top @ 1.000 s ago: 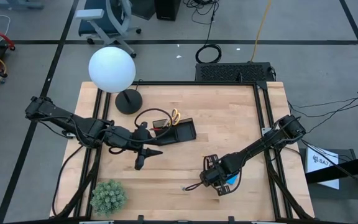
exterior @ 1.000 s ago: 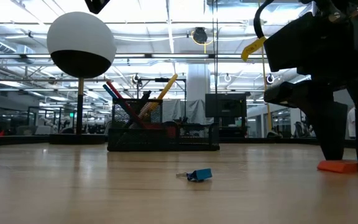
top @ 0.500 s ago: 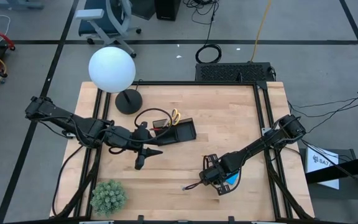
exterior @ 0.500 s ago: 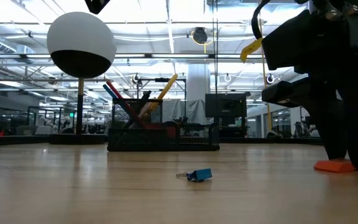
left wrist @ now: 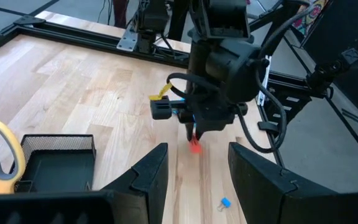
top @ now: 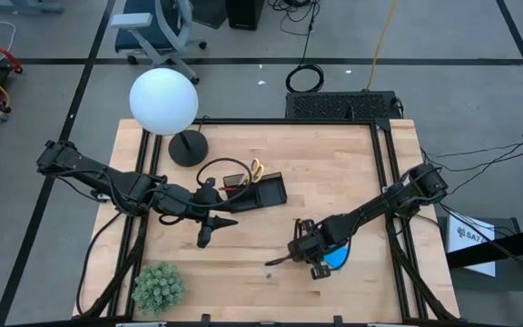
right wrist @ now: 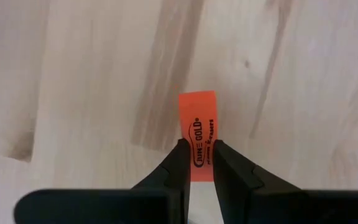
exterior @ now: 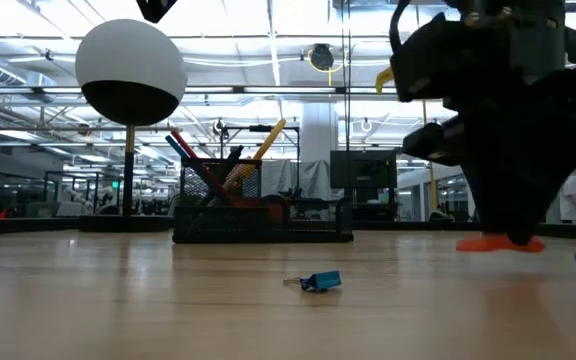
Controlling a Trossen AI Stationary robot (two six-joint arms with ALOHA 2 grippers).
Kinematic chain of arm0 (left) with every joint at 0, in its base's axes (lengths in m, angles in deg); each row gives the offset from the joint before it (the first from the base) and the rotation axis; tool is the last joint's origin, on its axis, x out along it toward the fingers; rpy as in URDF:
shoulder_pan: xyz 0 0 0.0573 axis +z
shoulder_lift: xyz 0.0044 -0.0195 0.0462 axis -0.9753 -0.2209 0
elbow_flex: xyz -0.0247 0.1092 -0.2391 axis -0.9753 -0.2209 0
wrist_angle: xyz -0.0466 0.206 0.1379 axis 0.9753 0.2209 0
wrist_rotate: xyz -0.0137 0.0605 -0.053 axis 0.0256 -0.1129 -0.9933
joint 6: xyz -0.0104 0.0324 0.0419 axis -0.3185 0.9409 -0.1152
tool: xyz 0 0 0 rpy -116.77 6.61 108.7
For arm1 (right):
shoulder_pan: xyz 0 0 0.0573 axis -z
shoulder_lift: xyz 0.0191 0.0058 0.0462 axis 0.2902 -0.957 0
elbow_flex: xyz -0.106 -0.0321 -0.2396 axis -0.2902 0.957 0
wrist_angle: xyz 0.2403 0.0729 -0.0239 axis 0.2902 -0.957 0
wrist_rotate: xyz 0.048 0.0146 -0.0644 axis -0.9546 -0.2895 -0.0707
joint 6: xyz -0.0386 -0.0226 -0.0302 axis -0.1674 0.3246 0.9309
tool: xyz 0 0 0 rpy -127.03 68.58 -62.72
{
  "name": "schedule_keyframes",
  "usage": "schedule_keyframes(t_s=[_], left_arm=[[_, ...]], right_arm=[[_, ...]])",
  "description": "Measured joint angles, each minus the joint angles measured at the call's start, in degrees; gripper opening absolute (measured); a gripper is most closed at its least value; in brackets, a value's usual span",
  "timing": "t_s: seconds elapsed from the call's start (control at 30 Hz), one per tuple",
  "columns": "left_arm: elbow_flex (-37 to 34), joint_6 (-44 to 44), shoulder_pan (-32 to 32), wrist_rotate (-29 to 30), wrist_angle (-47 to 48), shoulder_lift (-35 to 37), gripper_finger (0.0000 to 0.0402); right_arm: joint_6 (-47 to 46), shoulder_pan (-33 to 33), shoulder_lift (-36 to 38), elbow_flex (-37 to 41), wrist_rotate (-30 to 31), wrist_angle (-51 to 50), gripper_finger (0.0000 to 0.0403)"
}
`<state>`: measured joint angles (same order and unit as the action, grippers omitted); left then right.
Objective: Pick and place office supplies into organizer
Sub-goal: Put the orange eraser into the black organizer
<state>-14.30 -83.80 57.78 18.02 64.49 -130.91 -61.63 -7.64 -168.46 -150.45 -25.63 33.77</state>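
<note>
Organizer (top: 260, 190) rests on wooden table (top: 334, 173); warehouse hall beyond.

The organizer (top: 254, 191) sits mid-table, lamp (top: 163, 102) behind it, plant (top: 158, 287) at the front-left corner.

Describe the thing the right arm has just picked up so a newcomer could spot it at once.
Start at the wooden table and follow the right arm down to its right pincer. Its fingertips pinch a small flat orange eraser with black lettering. The nearby note pad is blue.
</note>
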Motion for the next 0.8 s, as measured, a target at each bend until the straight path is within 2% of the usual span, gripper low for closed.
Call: schedule_keyframes(t_s=[0.37, 0.63, 0.8], left_arm=[[0.01, 0.2, 0.14, 0.04, -1.98, 0.65, 0.0161], [-0.01, 2.43, 1.51, 0.39, -1.66, 4.53, 0.0161], [-0.01, 3.13, 3.29, 0.44, -1.12, 7.75, 0.0161]], right_arm=[[-0.76, 1.77, 1.72, -0.04, -0.15, 0.3, 0.0045], [-1.95, 3.6, 4.0, -0.04, 0.25, 1.98, 0.0045], [-3.04, 5.34, 5.16, -0.04, 2.86, 3.61, 0.0045]])
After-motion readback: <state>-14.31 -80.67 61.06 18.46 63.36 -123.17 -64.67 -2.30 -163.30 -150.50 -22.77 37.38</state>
